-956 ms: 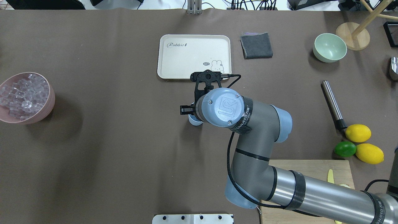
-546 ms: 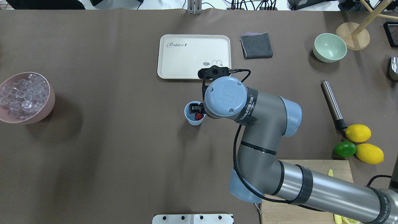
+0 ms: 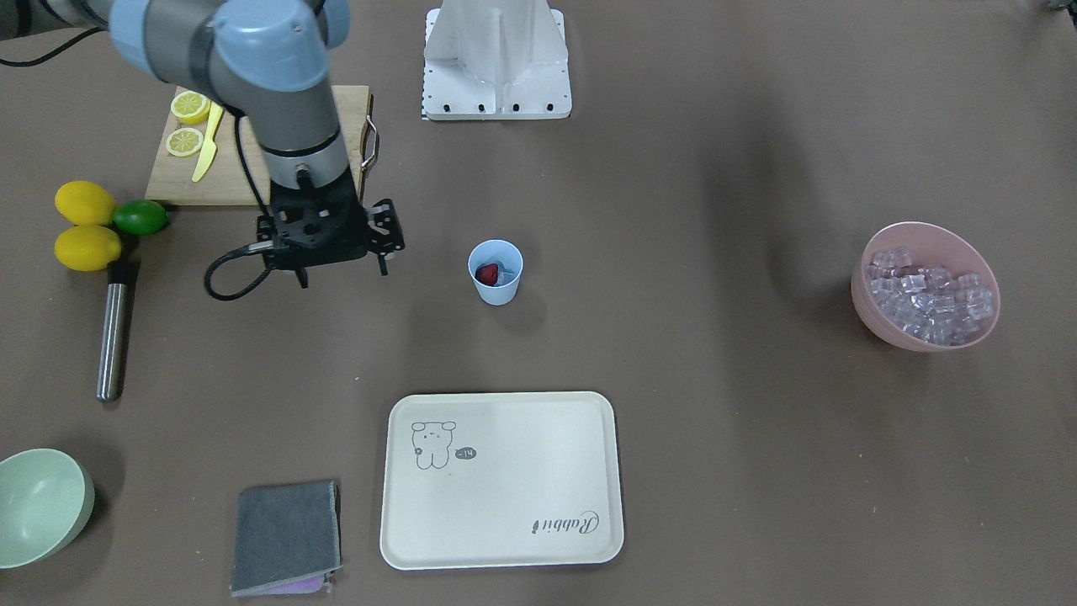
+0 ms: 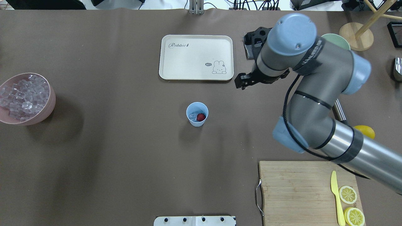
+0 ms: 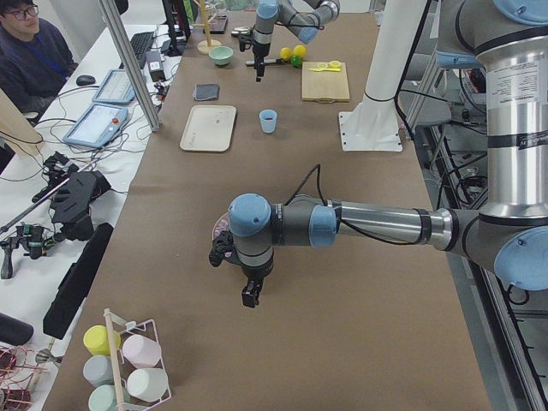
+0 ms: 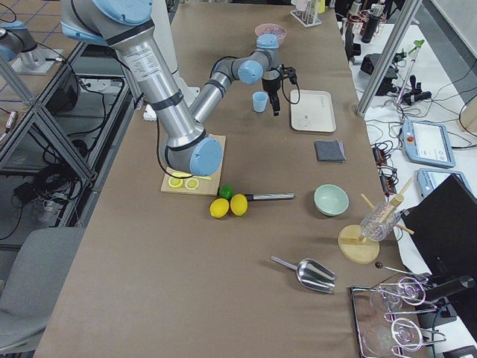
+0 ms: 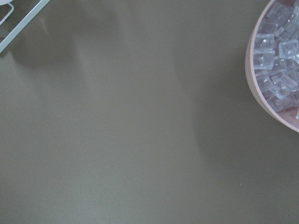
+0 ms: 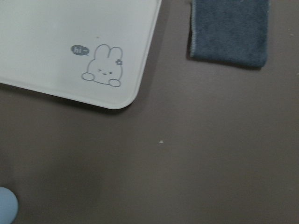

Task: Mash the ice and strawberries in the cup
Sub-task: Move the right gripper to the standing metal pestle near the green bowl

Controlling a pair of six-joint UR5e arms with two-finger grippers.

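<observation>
From behind the robot's base we look down on the table; from across it, steeply down, facing the robot. Both show the cup. Two side views sight along the table from its ends. Our wrist cameras hang close: left by the pink bowl, right over the tray corner.

A Brown Table in a Busy Lab Bay

The long table is covered edge to edge in matte brown sheeting. A white workbench runs along one long side, crowded with cables, screens and tools. Slanted aluminium posts rise between the two. On the opposite side a grey chair stands on a pale tiled floor marked with bluish lines. Light falls evenly from above, leaving only soft, broad shadows on the sheeting
</observation>
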